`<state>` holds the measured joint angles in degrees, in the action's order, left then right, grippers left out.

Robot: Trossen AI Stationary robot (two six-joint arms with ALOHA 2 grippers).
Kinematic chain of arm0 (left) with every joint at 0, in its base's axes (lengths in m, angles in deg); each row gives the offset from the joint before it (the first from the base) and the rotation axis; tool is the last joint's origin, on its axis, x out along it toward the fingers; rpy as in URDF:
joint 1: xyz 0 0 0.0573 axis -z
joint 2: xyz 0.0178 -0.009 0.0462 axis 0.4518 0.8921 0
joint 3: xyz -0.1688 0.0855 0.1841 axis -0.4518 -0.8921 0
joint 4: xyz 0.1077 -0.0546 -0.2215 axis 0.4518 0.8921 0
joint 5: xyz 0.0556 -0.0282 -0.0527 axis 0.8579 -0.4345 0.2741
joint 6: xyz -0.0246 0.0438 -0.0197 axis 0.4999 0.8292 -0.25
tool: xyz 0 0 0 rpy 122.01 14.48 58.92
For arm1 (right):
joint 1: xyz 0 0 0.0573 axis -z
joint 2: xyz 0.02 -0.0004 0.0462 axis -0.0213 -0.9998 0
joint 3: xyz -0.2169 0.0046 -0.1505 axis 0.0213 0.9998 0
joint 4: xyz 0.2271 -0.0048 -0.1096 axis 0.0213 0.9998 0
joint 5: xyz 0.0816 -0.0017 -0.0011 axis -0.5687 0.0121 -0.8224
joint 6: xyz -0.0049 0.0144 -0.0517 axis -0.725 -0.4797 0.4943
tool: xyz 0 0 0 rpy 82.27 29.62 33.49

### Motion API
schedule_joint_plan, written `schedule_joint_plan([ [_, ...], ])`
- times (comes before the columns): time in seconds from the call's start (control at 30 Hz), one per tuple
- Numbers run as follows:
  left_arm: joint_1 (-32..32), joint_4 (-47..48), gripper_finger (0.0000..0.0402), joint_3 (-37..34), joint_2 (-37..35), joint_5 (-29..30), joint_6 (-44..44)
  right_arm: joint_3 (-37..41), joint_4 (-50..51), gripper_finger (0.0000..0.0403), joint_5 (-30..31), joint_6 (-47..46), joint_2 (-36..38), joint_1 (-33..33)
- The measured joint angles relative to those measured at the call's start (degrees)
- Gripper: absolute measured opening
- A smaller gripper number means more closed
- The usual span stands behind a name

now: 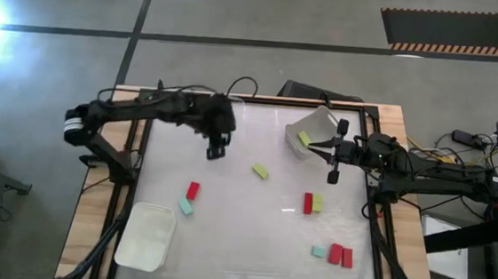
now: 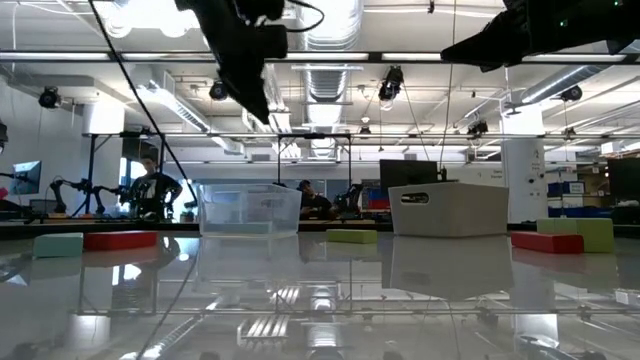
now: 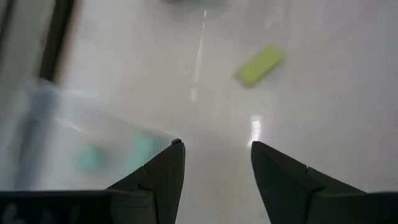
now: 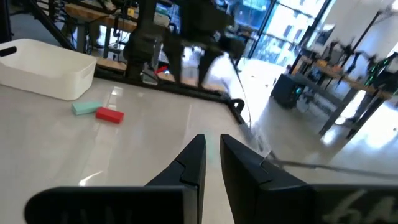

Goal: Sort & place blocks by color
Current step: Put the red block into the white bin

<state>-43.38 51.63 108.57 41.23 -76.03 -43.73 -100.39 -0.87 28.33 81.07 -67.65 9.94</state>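
Loose blocks lie flat on the white table: a yellow-green one (image 1: 260, 171) (image 3: 260, 64), a red (image 1: 193, 189) and teal (image 1: 186, 207) pair, a red and yellow-green pair (image 1: 313, 202), and a teal and red cluster (image 1: 333, 254). Another yellow-green block (image 1: 304, 138) lies in the far white tray (image 1: 317, 123). My left gripper (image 1: 217, 148) (image 3: 214, 146) hangs open above the table, beside a clear tray (image 3: 93, 143) (image 2: 250, 208) through which teal shapes show. My right gripper (image 1: 318, 146) (image 4: 212, 146) is shut, held level above the table next to the far white tray.
A second white tray (image 1: 145, 234) (image 4: 43, 74) stands at the near left corner. Cables trail off the table's right edge (image 1: 454, 138). Open tabletop lies between the block groups (image 1: 243, 219). Beyond the table, people and other arms show in the room (image 2: 150, 190).
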Motion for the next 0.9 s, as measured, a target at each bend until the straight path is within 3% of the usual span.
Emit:
schedule_joint_plan([
  [0.23, 10.6, 4.1, 0.0169, -11.8, -10.2, -0.1, -28.3, 0.0, 0.6, 0.0038, 0.4, -1.7, -0.6, 0.0],
  [0.4, 13.2, 1.9, 0.0169, -20.3, -15.8, 0.5, -41.3, -1.1, -7.0, 0.0038, 8.3, 6.7, -1.8, 0.0],
  [0.53, 12.0, 0.5, 0.0169, -23.9, -17.2, 1.7, -43.4, -2.8, -13.0, 0.0038, 17.9, 17.1, -3.7, 0.0],
  [0.9, 8.3, 0.9, 0.0169, -25.3, -15.0, 0.5, -46.9, -9.4, -15.6, 0.0038, 18.9, 22.4, -11.5, 1.0],
])
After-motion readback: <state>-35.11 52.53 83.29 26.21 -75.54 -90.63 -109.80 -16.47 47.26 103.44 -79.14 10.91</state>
